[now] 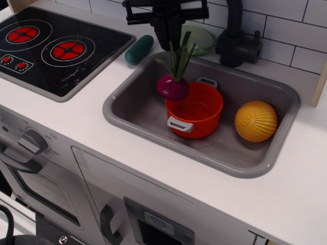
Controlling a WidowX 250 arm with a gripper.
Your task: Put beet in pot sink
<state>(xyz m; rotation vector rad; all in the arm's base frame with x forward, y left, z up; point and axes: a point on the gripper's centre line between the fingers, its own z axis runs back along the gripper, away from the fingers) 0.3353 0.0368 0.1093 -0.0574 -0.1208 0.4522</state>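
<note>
Overhead, fingers [175, 38] pointing down, pinching beet [172, 86] stalks, bulb over pot [194, 109] rim.

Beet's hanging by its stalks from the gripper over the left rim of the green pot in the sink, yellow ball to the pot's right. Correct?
Not quite: the pot is orange, not green, as observation.image shows. The rest holds: the beet hangs by its stalks from the gripper over the pot's left rim in the sink, yellow ball to its right.
</note>
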